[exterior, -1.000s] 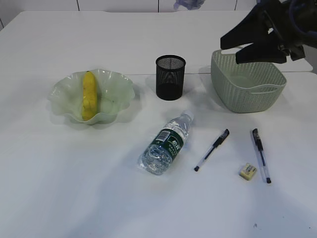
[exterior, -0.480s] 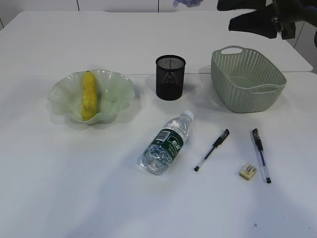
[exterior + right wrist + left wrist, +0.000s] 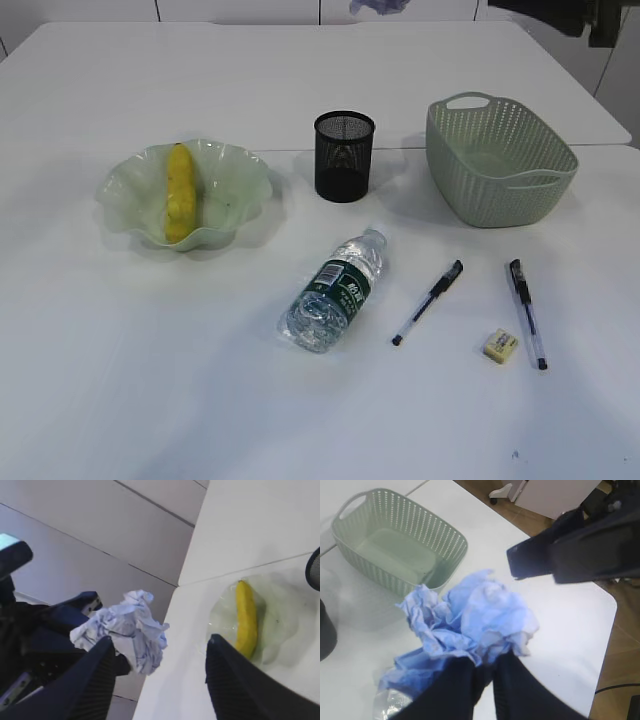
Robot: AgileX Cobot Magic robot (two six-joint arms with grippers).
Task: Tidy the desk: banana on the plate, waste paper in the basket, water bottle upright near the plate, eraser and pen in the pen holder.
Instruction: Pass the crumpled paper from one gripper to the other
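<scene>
My left gripper [image 3: 487, 662] is shut on a crumpled blue waste paper [image 3: 470, 617], held high above the table; the paper shows at the top edge of the exterior view [image 3: 378, 6]. The green basket [image 3: 500, 160] stands at the back right, empty. My right gripper [image 3: 160, 641] is open and empty, raised at the top right corner [image 3: 560, 12]. The banana [image 3: 180, 190] lies on the green plate [image 3: 125, 185]. The water bottle [image 3: 335, 290] lies on its side. Two pens [image 3: 428, 300] [image 3: 527, 312] and the eraser [image 3: 500, 345] lie on the table. The black pen holder [image 3: 344, 155] stands mid-table.
In the left wrist view the basket [image 3: 400, 545] is above and to the left of the paper, and the right arm's gripper [image 3: 570, 550] hangs to the right. The table's right edge and the floor lie beyond it.
My right gripper has risen from above the basket and moved up to the top right corner of the exterior view. The objects on the table have not moved.
</scene>
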